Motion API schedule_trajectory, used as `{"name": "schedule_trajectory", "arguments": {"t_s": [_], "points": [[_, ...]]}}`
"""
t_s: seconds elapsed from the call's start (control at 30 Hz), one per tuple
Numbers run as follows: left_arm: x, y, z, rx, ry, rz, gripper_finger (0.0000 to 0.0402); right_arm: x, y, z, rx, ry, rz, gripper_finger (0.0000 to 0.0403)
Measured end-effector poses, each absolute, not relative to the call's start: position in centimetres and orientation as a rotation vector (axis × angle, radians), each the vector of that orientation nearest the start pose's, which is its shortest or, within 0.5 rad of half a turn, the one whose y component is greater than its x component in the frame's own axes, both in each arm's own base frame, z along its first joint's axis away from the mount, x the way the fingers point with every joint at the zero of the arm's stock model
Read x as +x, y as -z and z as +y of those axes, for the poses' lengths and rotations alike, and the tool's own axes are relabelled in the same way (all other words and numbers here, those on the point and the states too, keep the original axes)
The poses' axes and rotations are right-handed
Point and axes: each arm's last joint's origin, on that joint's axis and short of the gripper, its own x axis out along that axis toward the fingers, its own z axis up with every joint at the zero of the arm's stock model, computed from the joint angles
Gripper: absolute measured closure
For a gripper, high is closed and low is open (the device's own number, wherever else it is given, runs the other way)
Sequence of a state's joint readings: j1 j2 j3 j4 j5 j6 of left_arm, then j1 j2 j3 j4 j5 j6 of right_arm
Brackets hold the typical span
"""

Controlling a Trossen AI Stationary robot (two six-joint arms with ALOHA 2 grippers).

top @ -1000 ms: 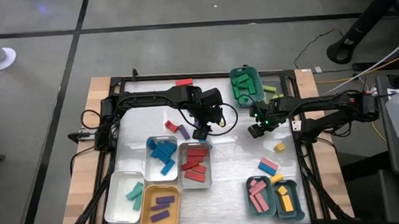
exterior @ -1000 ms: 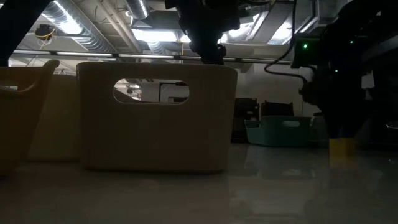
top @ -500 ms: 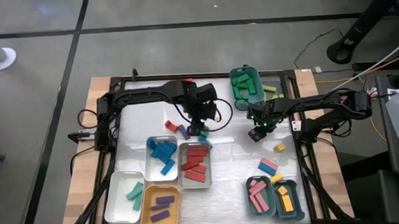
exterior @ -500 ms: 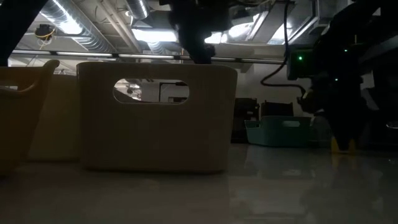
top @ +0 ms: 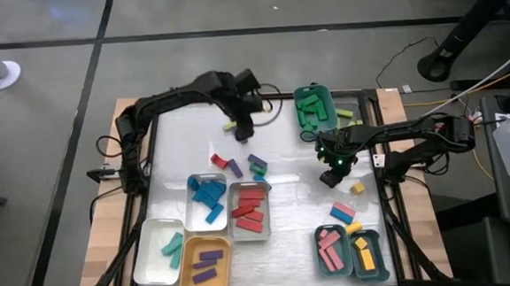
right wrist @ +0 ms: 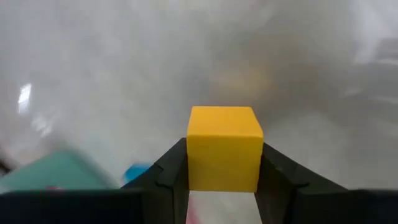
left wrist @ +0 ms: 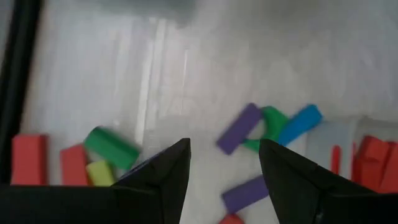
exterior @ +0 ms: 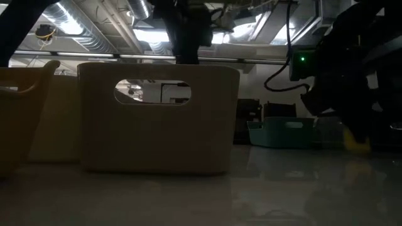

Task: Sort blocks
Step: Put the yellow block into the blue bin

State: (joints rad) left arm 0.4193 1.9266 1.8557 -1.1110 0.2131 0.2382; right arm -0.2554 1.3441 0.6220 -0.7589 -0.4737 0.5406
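Observation:
My right gripper [top: 332,175] is at the table's right middle, shut on a yellow block [right wrist: 224,152]; the gripper hides that block in the high view. Another yellow block [top: 357,188] lies just beside it on the table. My left gripper [top: 241,128] hangs open over the far middle of the table, nothing between its fingers [left wrist: 224,180]. Below and beyond it lie loose purple [left wrist: 239,127], green [left wrist: 270,121] and blue [left wrist: 300,123] blocks, which show as a cluster [top: 256,166] in the high view. My right gripper pinches the yellow block by two opposite sides [right wrist: 194,163] between its two fingers, with one square face toward the wrist camera. The fingers come slanting down from above. In the low view the block [exterior: 355,143] sits tilted at about table height; whether it is clear of the table I cannot tell.
Trays stand along the near side: blue blocks [top: 207,195], red [top: 250,210], teal in white [top: 160,251], purple in orange [top: 205,266], pink [top: 331,249], yellow [top: 366,253]. A teal tray of green blocks [top: 313,108] stands far right. Loose red [top: 218,160], purple [top: 235,168] and pink-and-blue blocks [top: 343,212] lie between.
My left gripper has risen and swung away from the block cluster toward the table's far edge, still open; the purple, green and blue blocks it stood over now show. My right gripper has settled over a yellow block, rolled at the wrist and taken hold; the block has tipped.

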Motion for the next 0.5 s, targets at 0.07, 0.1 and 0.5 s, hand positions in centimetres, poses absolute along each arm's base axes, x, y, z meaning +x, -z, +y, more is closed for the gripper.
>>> {"name": "schedule_trajectory", "arguments": {"t_s": [0.07,0.1,0.5], "points": [[36.0,-30.4,16.8,-0.188,-0.083,1.131,0.0222,19.0,-15.2,-3.4,1.011,0.144,1.431,0.0273],[35.8,-30.4,17.2,-0.202,-0.099,1.130,0.0222,19.1,-15.2,-3.4,1.011,0.121,1.428,0.0273],[36.9,-28.5,19.7,-0.325,-0.330,1.085,0.0222,21.6,-19.6,-3.4,0.848,-0.077,1.344,0.0273]]}}
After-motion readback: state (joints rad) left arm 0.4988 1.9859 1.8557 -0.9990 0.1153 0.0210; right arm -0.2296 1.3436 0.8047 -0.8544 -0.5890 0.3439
